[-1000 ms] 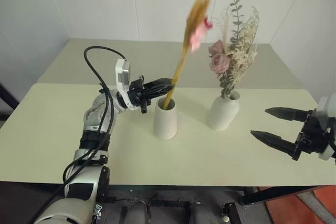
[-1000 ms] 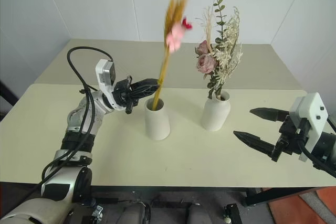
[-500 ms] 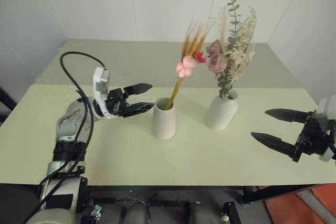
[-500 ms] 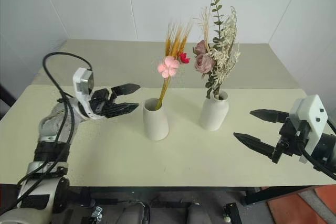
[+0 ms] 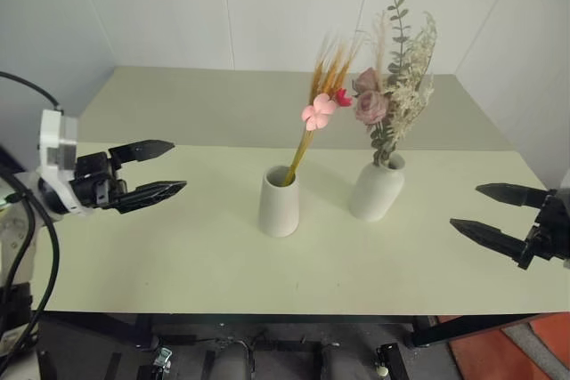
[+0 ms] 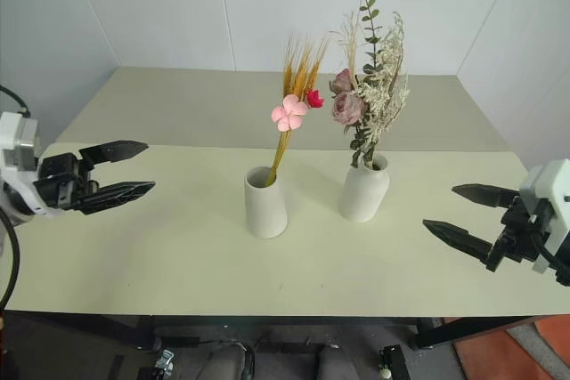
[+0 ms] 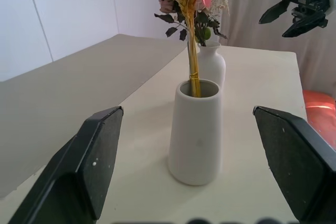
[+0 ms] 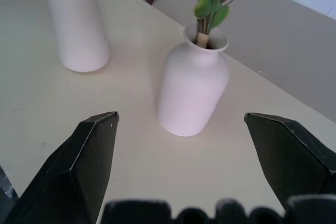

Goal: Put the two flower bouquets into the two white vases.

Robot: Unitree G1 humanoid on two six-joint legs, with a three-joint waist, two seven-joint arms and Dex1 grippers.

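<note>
**Both bouquets seated, claws clear**

Since a second ago my left claw [image 5: 150, 166] has let go of the slim bouquet [image 5: 322, 111] and drawn back, fingers apart. That stem now leans in the cone vase [image 5: 279, 201], ahead of it. My right claw [image 6: 470, 214] hangs spread, nearer the egg vase [image 6: 362, 190] holding the rose bouquet [image 6: 370, 86]. Nothing left to grasp, I judge.

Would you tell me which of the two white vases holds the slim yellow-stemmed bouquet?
The tapered cone vase, toward the robot's left; the rounded narrow-mouthed vase holds the pink roses.
</note>
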